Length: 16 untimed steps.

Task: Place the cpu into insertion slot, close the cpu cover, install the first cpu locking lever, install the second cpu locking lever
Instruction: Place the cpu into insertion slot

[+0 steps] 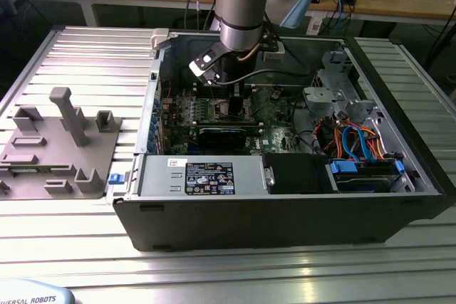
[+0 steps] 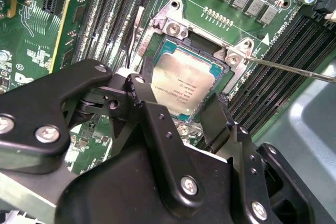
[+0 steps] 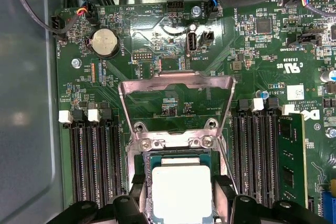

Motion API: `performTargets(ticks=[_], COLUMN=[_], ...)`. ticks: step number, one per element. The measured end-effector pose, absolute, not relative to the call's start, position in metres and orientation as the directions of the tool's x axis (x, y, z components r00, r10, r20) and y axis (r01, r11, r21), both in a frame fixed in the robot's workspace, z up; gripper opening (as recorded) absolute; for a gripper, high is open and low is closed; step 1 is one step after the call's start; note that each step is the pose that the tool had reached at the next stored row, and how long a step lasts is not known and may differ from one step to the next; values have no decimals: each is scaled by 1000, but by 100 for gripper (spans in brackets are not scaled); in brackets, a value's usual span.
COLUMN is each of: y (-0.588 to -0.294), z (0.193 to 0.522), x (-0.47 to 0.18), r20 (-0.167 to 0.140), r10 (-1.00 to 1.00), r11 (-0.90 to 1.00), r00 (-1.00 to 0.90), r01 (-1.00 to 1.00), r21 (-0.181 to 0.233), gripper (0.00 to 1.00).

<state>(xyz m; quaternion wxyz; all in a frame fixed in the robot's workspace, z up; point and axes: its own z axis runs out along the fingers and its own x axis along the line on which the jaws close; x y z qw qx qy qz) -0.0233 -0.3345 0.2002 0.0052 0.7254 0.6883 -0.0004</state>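
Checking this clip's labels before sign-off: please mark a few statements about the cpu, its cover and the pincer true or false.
1. The thin square silver metal cpu cover is flipped open, not over the small square silvery-topped cpu. True.
2. The cpu lies on the grey plastic fixture. False: it is down at the green motherboard.
3. The black pincer is at the cpu, inside the open black computer case. True.
4. The fixture sits inside the case. False: it rests on the ribbed metal table, at the exterior view's left of the case.
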Motion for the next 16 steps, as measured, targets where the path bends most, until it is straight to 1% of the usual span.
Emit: performTargets(ticks=[8,16], y=[-333,-333], z=[201,212], x=[-23,-23], r20=[-8,-8], r10=[999,999], r11=[-53,-53], r00=[53,53], r01=[999,999], r21=[7,7], gripper=[62,62])
